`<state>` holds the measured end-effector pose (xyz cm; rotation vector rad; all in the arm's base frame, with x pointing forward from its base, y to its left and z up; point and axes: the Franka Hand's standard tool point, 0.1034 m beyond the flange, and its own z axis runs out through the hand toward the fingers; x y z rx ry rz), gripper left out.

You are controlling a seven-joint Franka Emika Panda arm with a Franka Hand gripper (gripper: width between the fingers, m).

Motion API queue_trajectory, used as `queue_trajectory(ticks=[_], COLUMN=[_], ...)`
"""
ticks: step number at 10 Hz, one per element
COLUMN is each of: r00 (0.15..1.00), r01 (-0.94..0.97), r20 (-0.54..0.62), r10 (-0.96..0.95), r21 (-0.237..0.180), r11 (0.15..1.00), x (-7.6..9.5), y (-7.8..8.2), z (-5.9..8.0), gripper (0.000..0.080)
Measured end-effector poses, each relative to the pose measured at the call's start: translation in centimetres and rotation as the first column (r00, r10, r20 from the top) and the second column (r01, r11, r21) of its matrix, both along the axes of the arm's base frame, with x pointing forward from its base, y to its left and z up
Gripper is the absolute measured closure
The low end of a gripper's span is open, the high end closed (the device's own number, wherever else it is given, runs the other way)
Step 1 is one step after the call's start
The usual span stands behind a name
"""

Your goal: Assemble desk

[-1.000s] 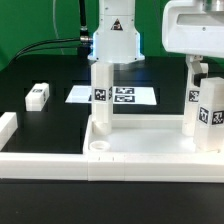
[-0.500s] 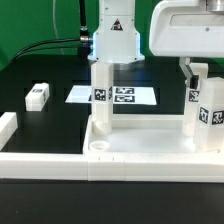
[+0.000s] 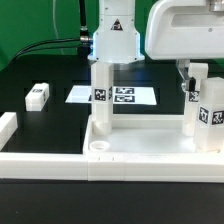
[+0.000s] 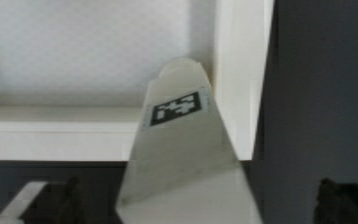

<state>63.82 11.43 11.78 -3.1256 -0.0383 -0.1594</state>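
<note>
My tool point(image 4: 194, 198) spreads wide around an upright leg point(image 3: 195, 105), gripping nothing. The tabletop point(image 3: 140, 155) sits at the surface's point(image 3: 55, 125) edge nearest the exterior view. Three legs seem seated; one loose leg point(image 3: 38, 95) and an empty socket point(image 3: 98, 146) remain.

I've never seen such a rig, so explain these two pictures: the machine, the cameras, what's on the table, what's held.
The machine is a robot arm building a small desk. One picture comes from a camera off the arm, the other from a camera on its wrist. On the black table lie a white tray-like tabletop with upright legs standing in it, a loose leg, the marker board and white border rails. The gripper is open, straddling one upright leg without holding it.
</note>
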Motion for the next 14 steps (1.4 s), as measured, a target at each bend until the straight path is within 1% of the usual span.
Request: queue_trajectory(ticks=[1, 3, 4, 5, 6, 7, 8, 9, 10, 11, 12, 14], r00=[1.000, 1.000, 1.000, 1.000, 1.000, 0.997, 0.975, 0.927, 0.871, 0.802, 0.714, 0.565], r01=[-0.027, -0.021, -0.020, 0.005, 0.005, 0.076, 0.220, 0.376, 0.491, 0.597, 0.701, 0.825], r20=[-0.002, -0.002, -0.002, -0.002, -0.002, -0.004, -0.010, -0.022, -0.029, -0.040, -0.054, -0.079], r10=[0.027, 0.021, 0.020, -0.005, -0.005, -0.076, -0.220, -0.376, -0.490, -0.596, -0.699, -0.822], r21=[-0.005, -0.004, -0.004, -0.002, -0.002, 0.006, 0.023, 0.035, 0.042, 0.052, 0.066, 0.081], r11=[1.000, 1.000, 1.000, 1.000, 1.000, 0.997, 0.975, 0.926, 0.870, 0.801, 0.711, 0.559], x=[-0.01, -0.01, -0.01, -0.02, -0.02, -0.03, -0.09, -0.19, -0.25, -0.30, -0.30, -0.42], y=[-0.20, -0.21, -0.21, -0.21, -0.21, -0.17, -0.07, 0.00, 0.06, 0.09, 0.04, 0.12], z=[-0.13, -0.14, -0.15, -0.15, -0.15, -0.17, -0.21, -0.24, -0.26, -0.28, -0.31, -0.32], gripper=[0.0151, 0.0414, 0.0414, 0.0512, 0.0512, 0.0512, 0.0512, 0.0512, 0.0512, 0.0512, 0.0512, 0.0512])
